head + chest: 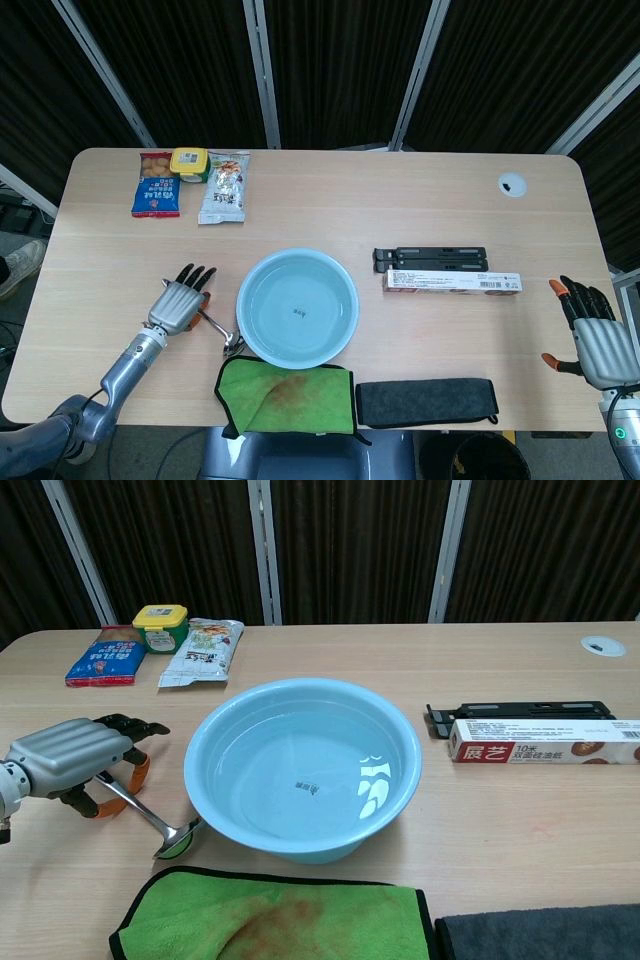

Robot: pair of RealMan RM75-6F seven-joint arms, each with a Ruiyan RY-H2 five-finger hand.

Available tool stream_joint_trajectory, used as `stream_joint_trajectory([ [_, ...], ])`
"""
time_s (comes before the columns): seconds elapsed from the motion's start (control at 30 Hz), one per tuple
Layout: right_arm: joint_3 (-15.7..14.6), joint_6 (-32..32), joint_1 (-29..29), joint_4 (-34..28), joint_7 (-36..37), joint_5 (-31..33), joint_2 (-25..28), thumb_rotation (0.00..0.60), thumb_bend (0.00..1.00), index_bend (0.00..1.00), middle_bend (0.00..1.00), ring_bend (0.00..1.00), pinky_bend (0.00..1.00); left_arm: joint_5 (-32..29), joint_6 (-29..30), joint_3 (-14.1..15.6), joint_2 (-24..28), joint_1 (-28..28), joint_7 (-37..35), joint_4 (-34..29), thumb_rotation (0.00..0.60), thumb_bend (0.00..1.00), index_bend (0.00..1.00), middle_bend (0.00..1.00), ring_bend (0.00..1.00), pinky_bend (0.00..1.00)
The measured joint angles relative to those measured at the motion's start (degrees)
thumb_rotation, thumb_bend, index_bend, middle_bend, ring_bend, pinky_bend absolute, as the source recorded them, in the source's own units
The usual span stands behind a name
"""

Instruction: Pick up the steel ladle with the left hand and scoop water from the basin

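You face a pale wooden table [400, 215] with rounded corners and a grommet hole [512, 184] far right. Behind it hang dark curtains [350, 540] crossed by grey metal bars [262, 550].

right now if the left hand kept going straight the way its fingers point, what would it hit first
Probably nothing close. The left hand points up the table, left of the basin; bare table lies ahead, then the snack packets at the far edge. The exact line is hard to judge.
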Motion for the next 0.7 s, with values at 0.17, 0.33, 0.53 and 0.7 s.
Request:
stream_joint_trajectory([
  [0.17, 0.0, -0.2, 0.1, -0.1, -0.3, 0.1, -0.1, 0.600, 0.00, 0.00, 0.00, 0.00, 0.00, 0.8, 0.8, 1.0, 1.9, 0.4, -0.1, -2.8, 0.600, 0.43, 0.57, 0.00, 0.00, 0.00],
  [0.33, -0.1, 0.1, 0.1, -0.3, -0.4, -0.2, -0.2, 0.600, 0.00, 0.00, 0.00, 0.00, 0.00, 2.4, 3.6, 1.7, 3.7, 1.0, -0.8, -6.9, 0.600, 0.45, 0.58, 0.00, 0.00, 0.00],
  [0.53, -0.4, 0.4, -0.2, -0.5, -0.9, -0.6, -0.2, 0.600, 0.00, 0.00, 0.00, 0.00, 0.00, 6.0, 8.4, 3.7, 6.8, 2.1, -0.9, -13.6, 0.600, 0.45, 0.58, 0.00, 0.00, 0.00],
  [0.7, -0.7, 2.1, -0.9, -1.0, -0.3, -1.7, 0.4, 0.600, 0.00, 0.00, 0.00, 0.00, 0.00, 10.3, 14.9, 5.4, 10.6, 3.5, 0.9, -20.4, 0.600, 0.44, 0.59, 0.00, 0.00, 0.00],
])
